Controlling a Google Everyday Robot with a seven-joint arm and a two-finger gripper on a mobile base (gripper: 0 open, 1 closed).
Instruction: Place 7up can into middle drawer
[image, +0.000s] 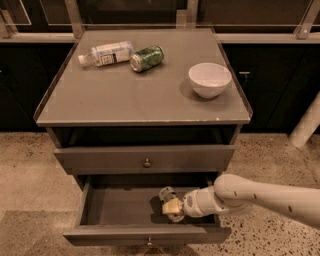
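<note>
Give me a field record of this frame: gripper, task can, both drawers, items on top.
gripper: gripper inside the open drawer, right of centre, closed on the can
can: small silvery-white 7up can, tilted, in the grip
middle drawer: wide shallow grey middle drawer, pulled open
upper drawer: flat grey knobbed drawer front, shut
cabinet top: clear white-labelled plastic bottle and dark green can lying on their sides, touching; round white bowl upright, apart to the right
</note>
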